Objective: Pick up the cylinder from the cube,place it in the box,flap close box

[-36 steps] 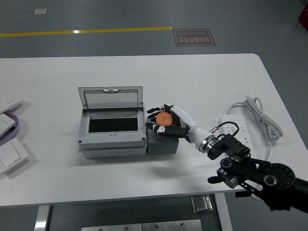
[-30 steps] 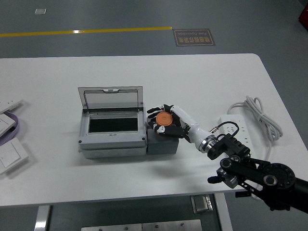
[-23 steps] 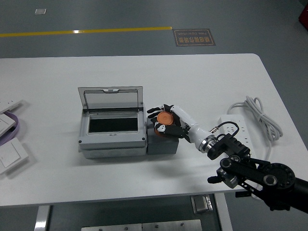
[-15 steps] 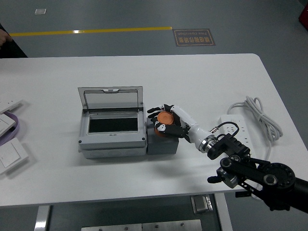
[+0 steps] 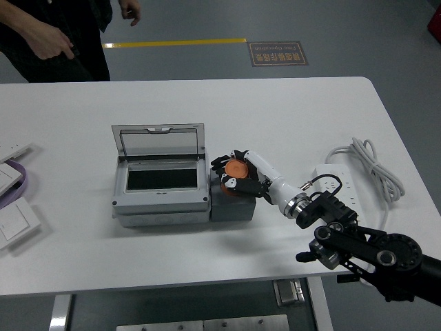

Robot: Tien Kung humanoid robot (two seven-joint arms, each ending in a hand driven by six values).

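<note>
Just right of the frame's centre, the right hand is closed around the orange cylinder. Its dark fingers curl over the far side of the cylinder and others press on the near side, so the round orange top shows between them, and a bit more orange below the near fingers. The cylinder is over the top of the dark grey cube; whether it touches the cube or is a little above it I cannot tell. The white forearm runs from the hand down to the lower right, where the black arm leaves the frame.

The cube stands on the white surface, touching the right side of the grey box. The box is open: its clear lid stands upright at the far edge, and the inside of the box looks dark.

At the right of the frame a white power strip lies with its coiled cable. At the left edge lie some white wall switches and a bit of purple cable.

In the upper left corner a person in dark clothes stands behind the surface, one hand near the body and away from the things on the surface.
</note>
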